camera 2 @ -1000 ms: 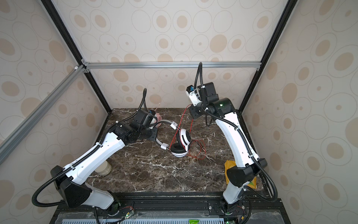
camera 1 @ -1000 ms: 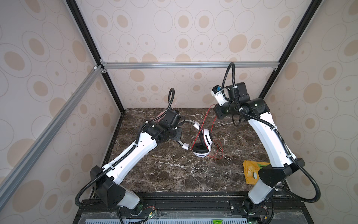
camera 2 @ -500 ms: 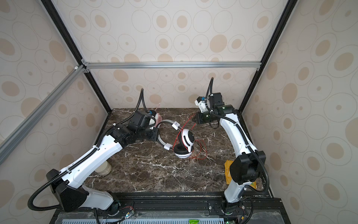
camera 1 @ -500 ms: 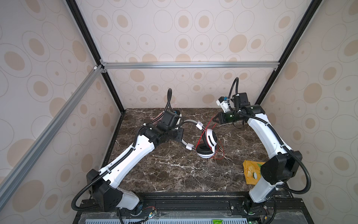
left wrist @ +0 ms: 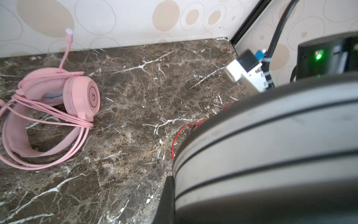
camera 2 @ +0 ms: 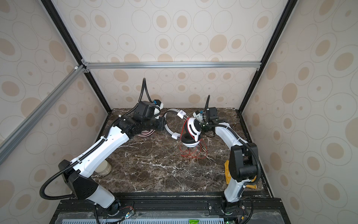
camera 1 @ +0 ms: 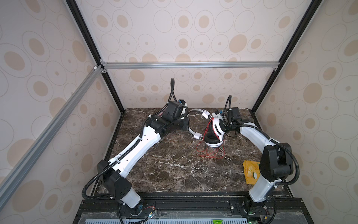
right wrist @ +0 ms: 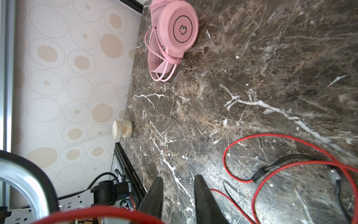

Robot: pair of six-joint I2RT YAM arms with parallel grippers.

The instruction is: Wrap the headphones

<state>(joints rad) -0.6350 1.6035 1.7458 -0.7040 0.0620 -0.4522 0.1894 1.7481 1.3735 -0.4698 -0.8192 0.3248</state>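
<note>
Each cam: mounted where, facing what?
Top views: high in front, looking down on dark marble table and white-and-black headset; left arm, right arm show.
Left wrist: behind that headset's silver headband, facing pink over-ear headset; right wrist camera shows.
Right wrist: behind open right gripper, facing thin red cable.
Both wrists share: pink headset.

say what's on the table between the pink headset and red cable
Bare marble table only, from pink headset to red cable, in both wrist views.

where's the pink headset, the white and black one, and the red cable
pink over-ear headset (left wrist: 91,97), left wrist view, outer earcup
white-and-black silver-banded headset (camera 1: 218,126), in a top view, upper earcup
thin red cable (right wrist: 271,135), right wrist view, its big loop
</note>
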